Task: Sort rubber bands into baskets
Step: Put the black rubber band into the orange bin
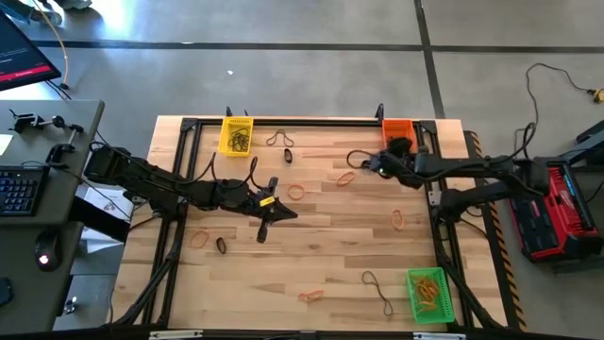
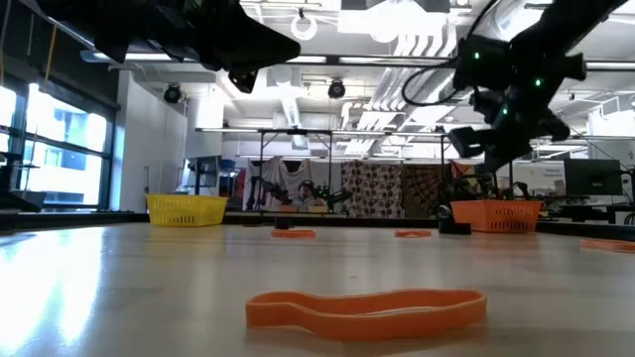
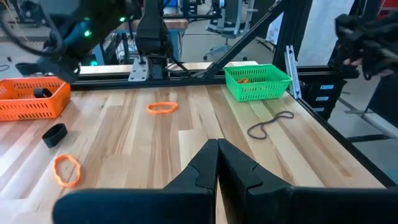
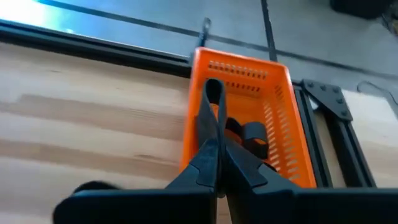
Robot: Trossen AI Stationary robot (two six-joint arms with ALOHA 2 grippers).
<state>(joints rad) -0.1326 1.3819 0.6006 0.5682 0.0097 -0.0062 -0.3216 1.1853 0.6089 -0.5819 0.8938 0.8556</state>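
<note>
My right gripper [image 4: 217,146] is shut on a black rubber band [image 4: 213,99] just in front of the orange basket [image 4: 249,118], at the table's far right [image 1: 398,132]. That basket holds black bands. My left gripper [image 3: 217,155] hangs shut and holds nothing above the table's middle [image 1: 274,210]. The yellow basket [image 1: 236,135] stands at the far edge, the green basket [image 1: 427,293] at the near right. Loose bands lie flat on the wood: orange ones [image 1: 296,192] [image 1: 400,221] [image 2: 367,307] and black ones [image 1: 278,139] [image 1: 377,288]. My right gripper pinches the black rubber band between its two fingers. A narrow loop of it [image 4: 213,93] sticks out past the fingertips. The fingers slant down toward the table's far edge. The band is lifted clear of the table, in front of the orange basket's near wall.
A black metal frame [image 1: 283,121] runs round the table's edges. A red and black case [image 1: 557,212] sits off the table to the right. More bands lie near the left arm [image 1: 198,239] [image 1: 221,245] and at the near edge [image 1: 310,296].
</note>
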